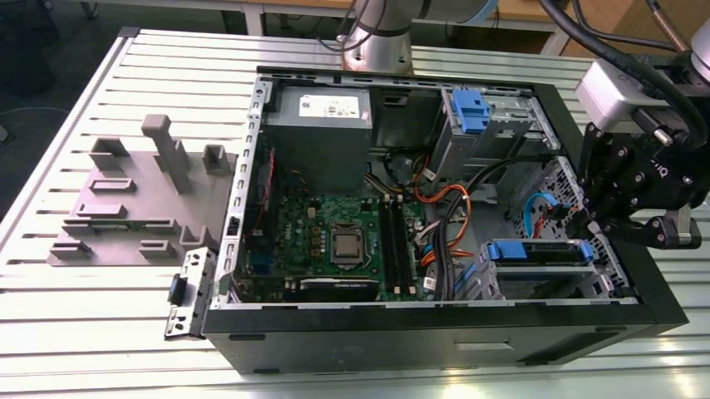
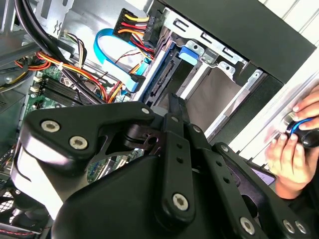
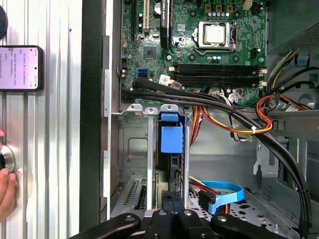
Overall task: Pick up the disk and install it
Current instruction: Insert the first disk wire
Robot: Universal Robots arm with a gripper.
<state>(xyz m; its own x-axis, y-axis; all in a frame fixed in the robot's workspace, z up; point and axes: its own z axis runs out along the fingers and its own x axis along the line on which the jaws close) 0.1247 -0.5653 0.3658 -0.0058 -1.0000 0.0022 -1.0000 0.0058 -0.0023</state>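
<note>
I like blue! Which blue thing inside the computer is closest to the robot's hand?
The blue-railed disk, right beside the gripper; the blue latch sits farther off, near the power supply.

We see a slotted aluminium table (image 1: 100,332) as the work surface, its grooves running across the exterior view. Glare falls on the table's near edge. Beyond the table's far edge lies a dark floor (image 1: 45,75), and the whitish metal legs of other furniture (image 1: 253,15) stand there. A grey moulded fixture (image 1: 139,199) rests on the table.
</note>
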